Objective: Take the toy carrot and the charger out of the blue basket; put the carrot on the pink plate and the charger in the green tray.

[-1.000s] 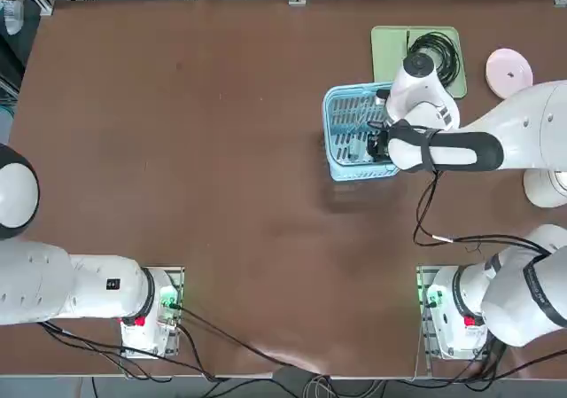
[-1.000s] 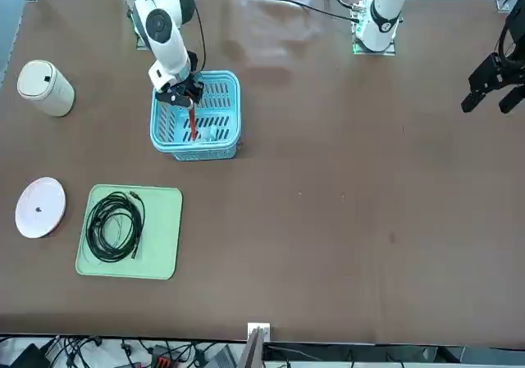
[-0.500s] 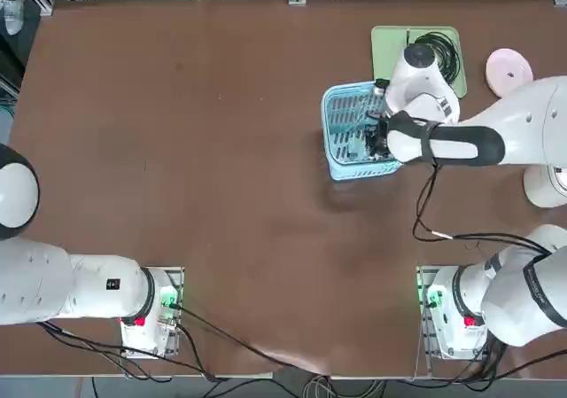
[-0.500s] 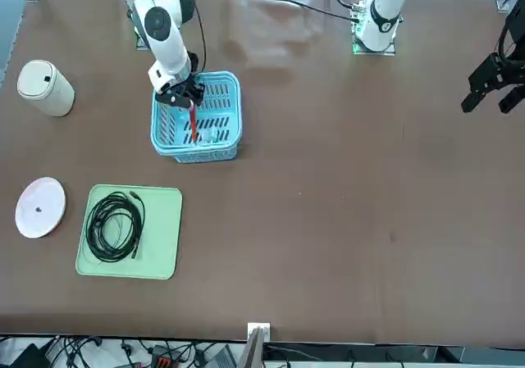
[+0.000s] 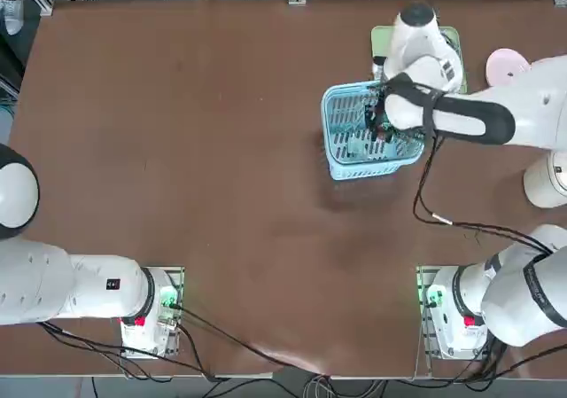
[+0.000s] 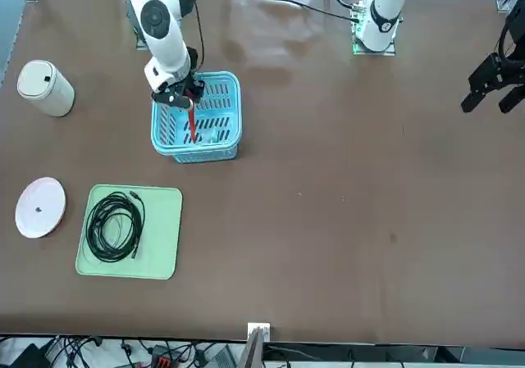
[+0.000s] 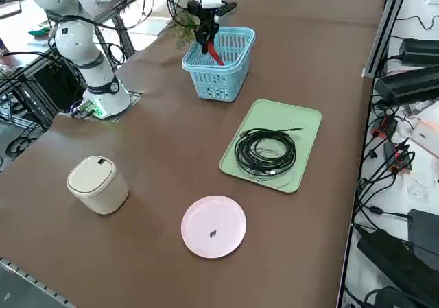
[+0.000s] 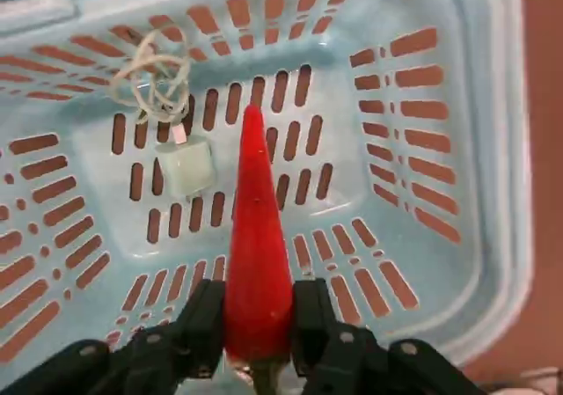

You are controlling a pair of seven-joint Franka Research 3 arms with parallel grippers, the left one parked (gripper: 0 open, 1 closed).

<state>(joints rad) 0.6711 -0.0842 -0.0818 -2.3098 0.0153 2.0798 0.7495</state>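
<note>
1. The right gripper (image 8: 257, 320) hangs over the blue basket (image 6: 221, 145), its jaws closed on the thick end of the toy carrot (image 8: 257, 272).
2. The carrot points tip-down into the basket. In the wrist view its tip sits above the slatted floor, clear of the walls; whether it touches the floor cannot be told.
3. In the front view the carrot (image 6: 191, 122) shows as a red stick below the gripper (image 6: 185, 97), inside the basket's rim.
4. The charger (image 8: 185, 166) lies on the basket floor just beside the carrot's tip, its thin pale cord (image 8: 151, 78) looped loosely near one wall.
5. The basket stands on the tabletop toward the robot's right side, away from every edge.
6. The green tray (image 7: 302, 126) lies near the basket, toward the far edge of the tabletop from the robot, and holds a coiled black cable (image 7: 266, 151).
7. The pink plate (image 7: 213, 226) lies bare near the tabletop's right edge, just beside the tray.
8. A white cylindrical container (image 7: 97, 184) stands near that same edge, well apart from the plate.
</note>
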